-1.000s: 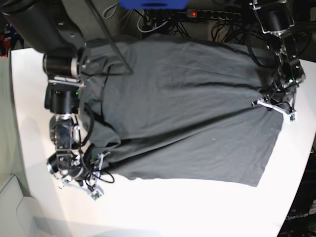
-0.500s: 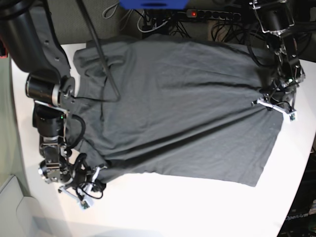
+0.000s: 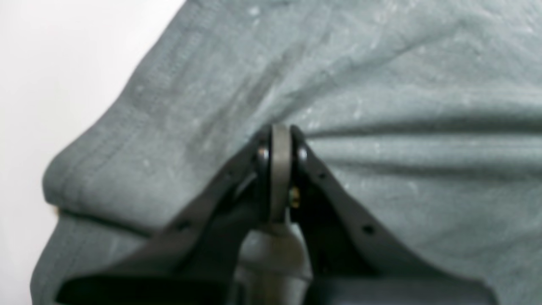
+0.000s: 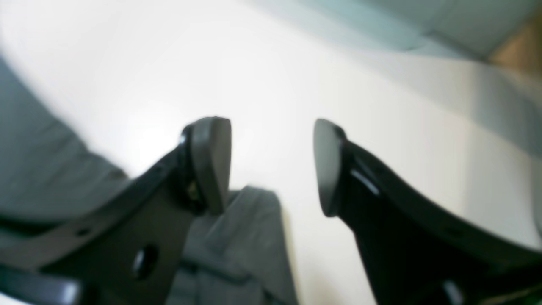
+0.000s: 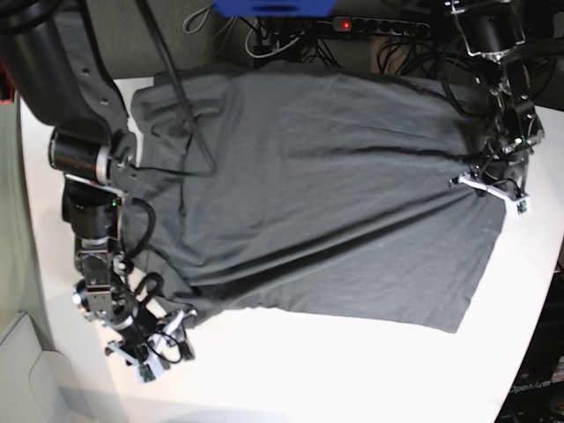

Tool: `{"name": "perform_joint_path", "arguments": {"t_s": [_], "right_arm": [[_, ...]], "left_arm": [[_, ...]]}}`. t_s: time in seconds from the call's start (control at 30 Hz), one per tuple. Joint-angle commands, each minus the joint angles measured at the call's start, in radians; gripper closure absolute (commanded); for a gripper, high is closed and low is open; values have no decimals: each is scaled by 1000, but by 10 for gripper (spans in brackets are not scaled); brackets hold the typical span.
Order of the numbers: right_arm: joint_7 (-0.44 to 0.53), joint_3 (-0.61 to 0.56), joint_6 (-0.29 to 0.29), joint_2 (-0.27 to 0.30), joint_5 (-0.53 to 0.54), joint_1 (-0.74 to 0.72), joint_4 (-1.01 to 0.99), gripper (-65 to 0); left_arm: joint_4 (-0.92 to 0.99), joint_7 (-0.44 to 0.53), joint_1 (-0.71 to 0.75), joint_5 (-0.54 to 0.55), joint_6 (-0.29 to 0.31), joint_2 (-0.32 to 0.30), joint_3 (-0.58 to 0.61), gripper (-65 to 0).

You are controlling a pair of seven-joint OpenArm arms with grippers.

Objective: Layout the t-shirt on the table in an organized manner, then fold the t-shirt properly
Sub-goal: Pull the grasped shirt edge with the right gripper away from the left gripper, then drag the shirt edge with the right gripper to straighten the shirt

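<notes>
The white surface fills most of the base view, with a bare strip along its near edge and a dark clutter of cables and a power strip with a red light behind its far edge. A blue object sits at the top edge of that view, and a pale grey shape lies off the surface's corner at the lower left.

The t-shirt lies spread over the middle and far part of the surface, dark grey, with long creases running across it toward the left arm's side. Its far edge reaches the back edge of the surface.

The left gripper has its jaws together, clamped on a pinch of the t-shirt near a stitched hem; folds radiate from the pinch.

The right gripper has its jaws apart, with nothing between them. A small folded corner of the shirt lies just below, beside one jaw, on bare white surface. A black cable from the right arm drapes across the shirt's corner.
</notes>
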State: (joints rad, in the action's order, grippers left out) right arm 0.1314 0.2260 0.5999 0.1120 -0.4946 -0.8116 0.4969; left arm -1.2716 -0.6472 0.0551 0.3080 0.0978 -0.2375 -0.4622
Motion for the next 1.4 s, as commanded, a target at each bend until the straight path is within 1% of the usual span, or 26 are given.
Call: {"name": "perform_joint_path", "arguments": {"t_s": [0.0,0.07,0.2,0.27,0.3,0.37,0.4,0.47,0.57,0.67,0.77,0.87,0.97,1.07,1.2,1.27,1.37], "right_arm": [[29,2,7,-4,15,-45,24,-336],[21,-1,7,-7,15,-59,30,-332],[-69,-4,9,-31,14,-42,30,-318],[-82,-3,12,-38,14,-21,30,-303],[-91,-3,25,-53,15,-9,32,-294],[-92,0,90,-74,12,18,35,-275],[-97,2,98,-84,12,36,44,-264],[-144,2,98,-94,12,87,95,-241],[-229,-3,98,-128,14,179,250,-212],[-272,-3,98,-157,14,281,417,-191],[-296,-6,98,-166,10,367,529,-174],[-329,-6,98,-162,10,421,544,-153],[-345,-7,98,-160,10,475,546,-144],[-347,-7,98,-160,7,513,558,-144],[-391,-10,98,-151,-37,584,659,-144],[-413,-43,98,-151,-45,611,702,-143],[-464,-101,98,-146,-46,673,788,-143]], "left_arm": [[17,-153,33,-33,-14,10,9,0],[16,-153,35,-33,-14,8,9,0],[22,-147,47,-33,-14,2,6,0],[23,-145,53,-33,-14,0,6,0],[25,-145,53,-33,-14,-1,4,0],[25,-144,55,-33,-14,-26,4,0],[25,-144,55,-33,-14,-35,4,0],[16,-153,55,-25,-14,-50,3,0],[-10,-158,56,-23,-14,-73,-4,0],[-67,-204,50,-23,-14,-76,-30,0],[-130,-254,30,-23,-14,-76,-59,0],[-197,-309,-2,-22,-14,-75,-59,0],[-250,-359,-44,-22,-14,-52,-62,0],[-267,-380,-94,-22,-14,-36,-54,0],[-187,-369,-162,-31,-14,-9,-53,0],[-85,-325,-202,-33,-14,5,-51,0],[46,-256,-219,-33,-14,7,-33,0]]}}
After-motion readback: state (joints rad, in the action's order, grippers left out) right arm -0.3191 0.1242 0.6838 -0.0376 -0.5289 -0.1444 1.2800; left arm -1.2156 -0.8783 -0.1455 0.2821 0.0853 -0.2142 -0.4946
